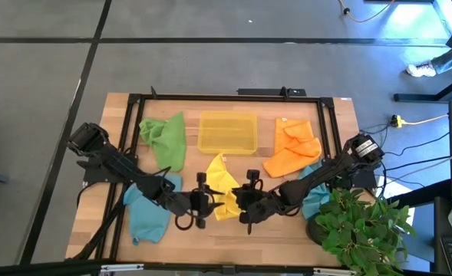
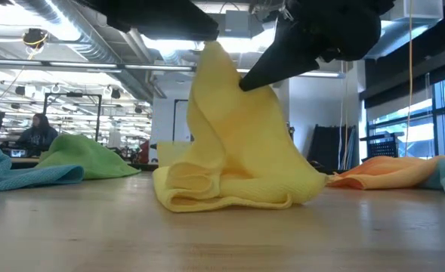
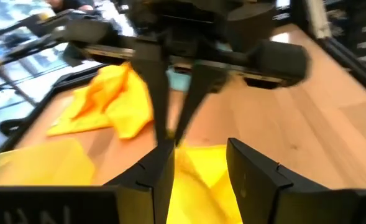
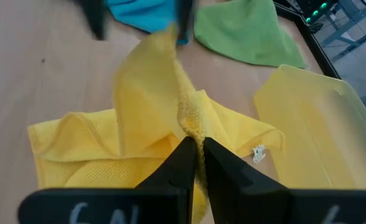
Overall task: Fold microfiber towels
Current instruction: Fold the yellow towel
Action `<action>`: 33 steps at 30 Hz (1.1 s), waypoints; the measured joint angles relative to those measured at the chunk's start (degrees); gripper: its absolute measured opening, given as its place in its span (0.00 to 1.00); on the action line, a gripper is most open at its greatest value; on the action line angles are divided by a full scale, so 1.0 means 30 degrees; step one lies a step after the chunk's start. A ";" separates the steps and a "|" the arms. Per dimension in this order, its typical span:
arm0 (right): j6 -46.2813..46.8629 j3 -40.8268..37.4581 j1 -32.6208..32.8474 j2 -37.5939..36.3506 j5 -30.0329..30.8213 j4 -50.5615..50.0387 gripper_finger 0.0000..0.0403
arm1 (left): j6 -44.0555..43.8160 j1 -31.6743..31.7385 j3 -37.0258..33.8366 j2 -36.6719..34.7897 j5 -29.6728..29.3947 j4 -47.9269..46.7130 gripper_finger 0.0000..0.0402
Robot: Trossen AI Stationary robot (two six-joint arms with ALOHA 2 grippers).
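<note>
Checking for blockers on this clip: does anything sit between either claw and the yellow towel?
Nothing visible. The right claw is already pinched on the yellow towel, lifting part of it off the table; the left claw sits open right at the fabric.

You are looking at a robotics lab set in an open-plan industrial office. Your pale wooden table (image 1: 233, 230) with its black metal frame (image 1: 226, 97) stands on a grey floor marked with dark lines. In the low view, at ten o'clock, exposed silver ceiling ducts (image 2: 71, 34) run over rows of desks, where a seated person (image 2: 35, 134) faces monitors. At three o'clock, tall windows (image 2: 434, 113) line the wall. A leafy green potted plant (image 1: 356, 226) sits at the table's five o'clock corner.
</note>
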 joint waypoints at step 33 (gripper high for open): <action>-0.0192 -0.0007 0.0000 0.0022 0.0007 -0.0357 0.09 | -0.1871 0.0709 0.0395 -0.0270 -0.1527 -0.1238 0.28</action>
